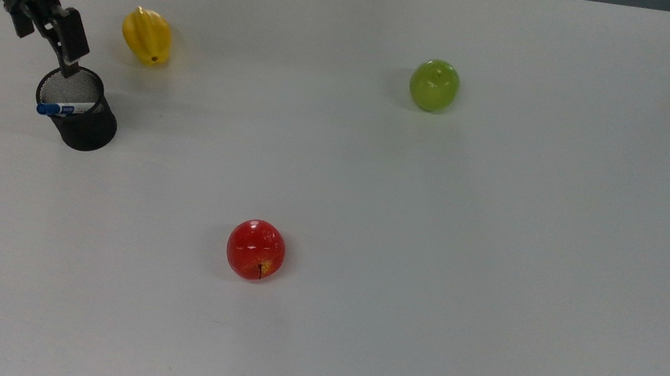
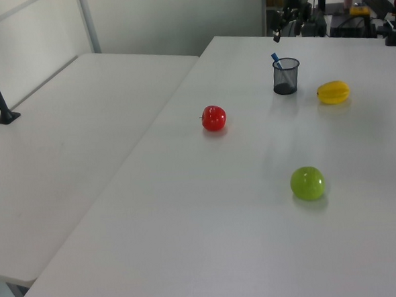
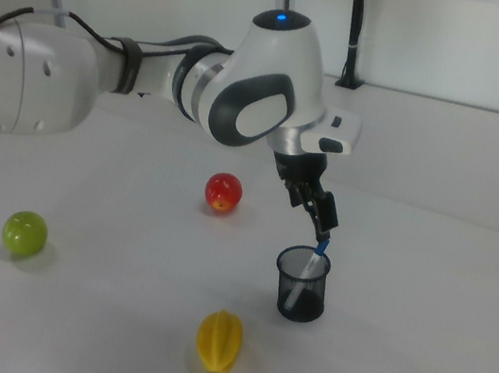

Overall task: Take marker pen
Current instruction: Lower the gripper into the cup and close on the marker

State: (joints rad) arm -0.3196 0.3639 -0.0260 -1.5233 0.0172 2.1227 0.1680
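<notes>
Right view: gripper (image 3: 321,227) angled down just above marker pen (image 3: 312,260).

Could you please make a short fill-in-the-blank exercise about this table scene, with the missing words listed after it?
1. The marker pen stands inside the black mesh ____.
2. The apple nearest the top view's bottom edge is ____.
3. In the top view, the yellow fruit lies to the ____ of the green apple.
4. The gripper hangs just ____ the marker pen.

Missing words: cup; red; left; above
</notes>
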